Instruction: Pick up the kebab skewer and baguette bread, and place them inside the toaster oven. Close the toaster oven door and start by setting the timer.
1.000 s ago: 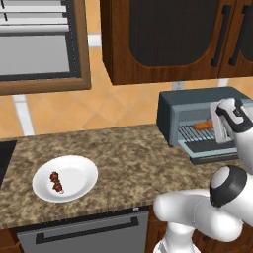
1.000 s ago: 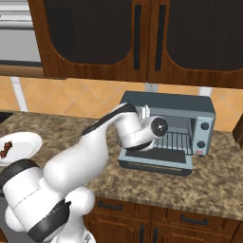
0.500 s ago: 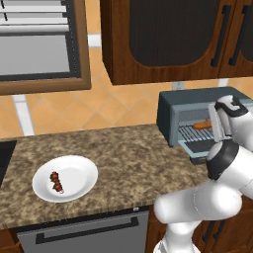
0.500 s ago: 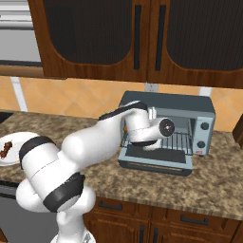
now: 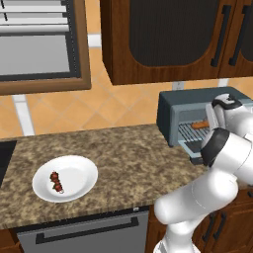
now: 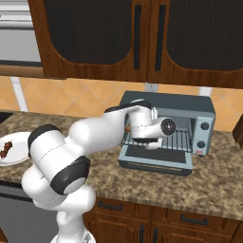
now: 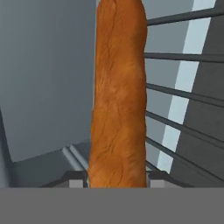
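Standing at the far right of the granite tabletop, the toaster oven is seen with the toaster oven door dropped open toward the near side. The cavity and its wire rack are exposed. Two knobs are located on the oven's right front panel. Dark wooden wall cabinets are mounted above, and a framed window is set into the wall at the far left.

The oven opening is partly blocked by the arm's wrist, which is positioned directly in front of it. The gripper is inserted into the cavity and is closed on the baguette bread, one fingertip being pressed against each side of the loaf. The loaf's long axis is aligned with the gripper, pointing away from it into the oven over the rack bars. In the left base view the baguette bread is seen lying roughly left to right on the rack.

A white plate is placed at the near left of the tabletop, well apart from the oven. The kebab skewer is carried on it, left of its centre, its stick running near to far.
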